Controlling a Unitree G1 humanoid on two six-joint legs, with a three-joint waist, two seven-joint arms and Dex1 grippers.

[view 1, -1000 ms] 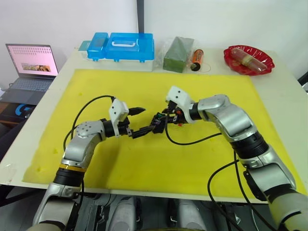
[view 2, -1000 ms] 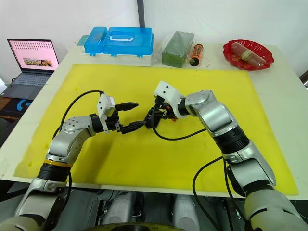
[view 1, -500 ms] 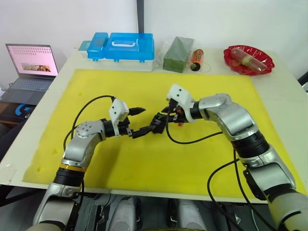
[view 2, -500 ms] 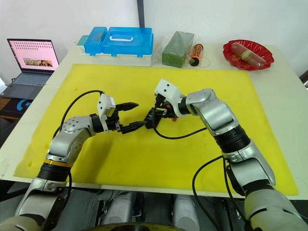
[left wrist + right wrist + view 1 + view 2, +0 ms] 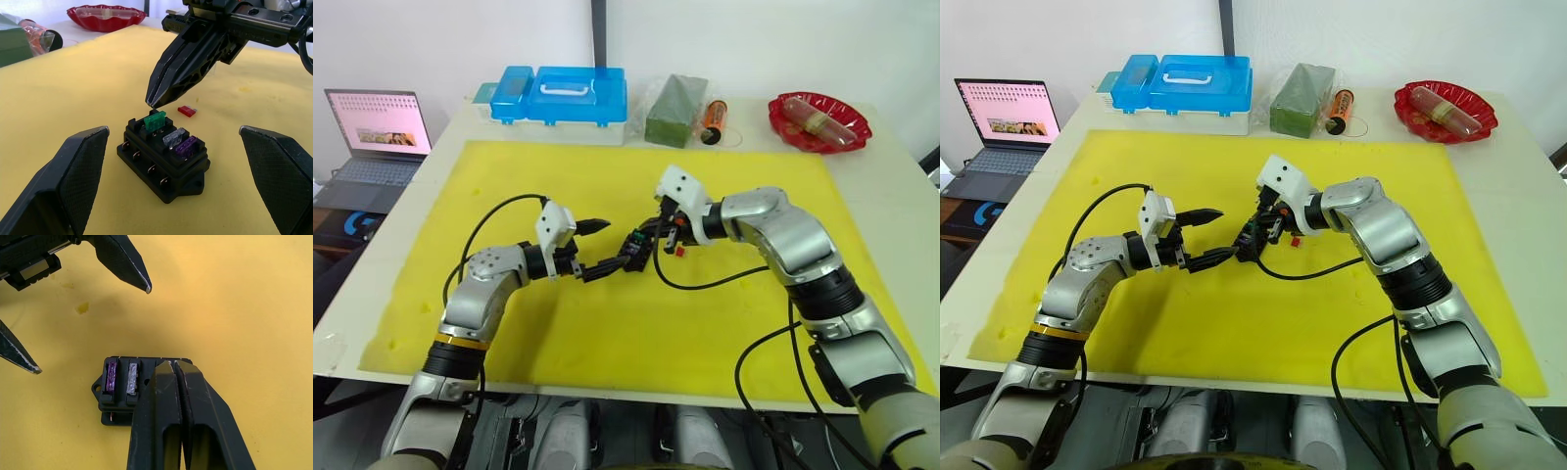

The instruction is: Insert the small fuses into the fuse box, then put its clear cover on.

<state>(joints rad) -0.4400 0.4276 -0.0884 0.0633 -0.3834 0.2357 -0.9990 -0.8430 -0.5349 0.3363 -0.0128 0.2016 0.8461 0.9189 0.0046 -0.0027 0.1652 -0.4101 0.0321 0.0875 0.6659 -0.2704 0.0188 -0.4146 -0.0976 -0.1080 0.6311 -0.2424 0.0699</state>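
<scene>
Fuse box: the black fuse box (image 5: 164, 163) sits on the yellow mat (image 5: 607, 323) mid-tabletop, between your two grippers and nothing pinning it.
Seated so far: the purple fuse (image 5: 186, 145) and grey fuse (image 5: 174, 137) look fully down; the green fuse (image 5: 155, 120) stands proud of its slot, so I judge it half-seated.
Right gripper: your right gripper (image 5: 152, 101) has its fingers pressed together, holding nothing, the tip poised just above the green fuse.
Left gripper: your left gripper (image 5: 600, 246) has its fingers spread wide apart, one either side of the box without touching it.
Risk, tipping: push on the green fuse off-centre and the unbraced box may tilt or skid across the soft mat.
Risk, bent blades: a slanted press could jam the fuse crooked.
Risk, lost fuse: the red fuse (image 5: 187, 110) lies loose on the mat just beyond the box; a sliding box or a sweep of your right fingers could knock it away.
Clear cover: I cannot pick it out for certain.
</scene>
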